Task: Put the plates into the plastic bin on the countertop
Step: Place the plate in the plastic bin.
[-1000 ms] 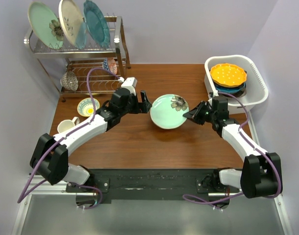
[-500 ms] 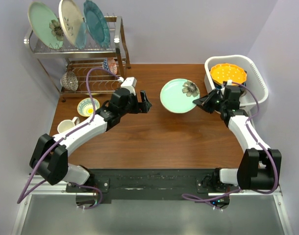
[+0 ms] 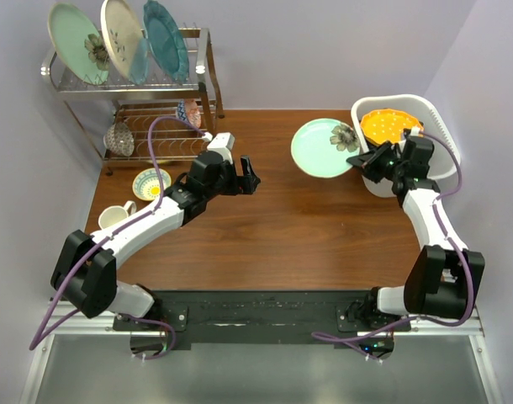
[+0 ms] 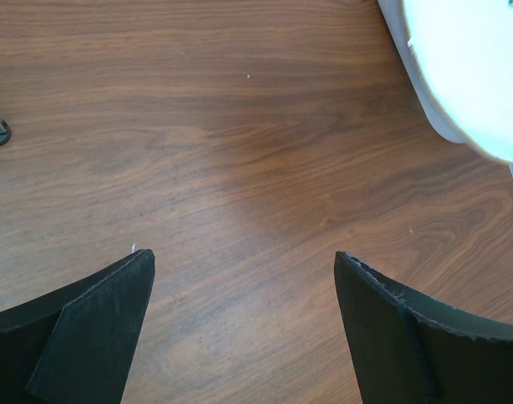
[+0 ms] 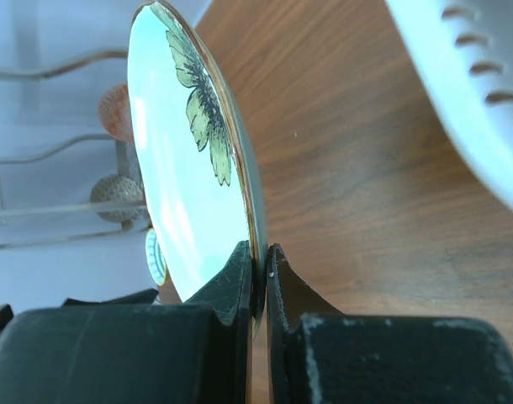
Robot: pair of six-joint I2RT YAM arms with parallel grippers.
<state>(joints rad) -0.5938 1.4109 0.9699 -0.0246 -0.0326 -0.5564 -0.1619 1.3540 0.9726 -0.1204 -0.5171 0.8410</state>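
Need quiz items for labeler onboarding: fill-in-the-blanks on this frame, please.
1. The right hand is shut on the rim of the pale green plate, which bears a ____ motif.
2. The left hand is ____, holding nothing.
3. The wire rack carries ____ upright plates on top.
Missing: flower; open; three.

White arms (image 3: 147,220) w/ blk joints (image 3: 92,273), purple cables (image 3: 152,151).

Green flowered plate (image 3: 322,148) beside white bin (image 3: 446,143)
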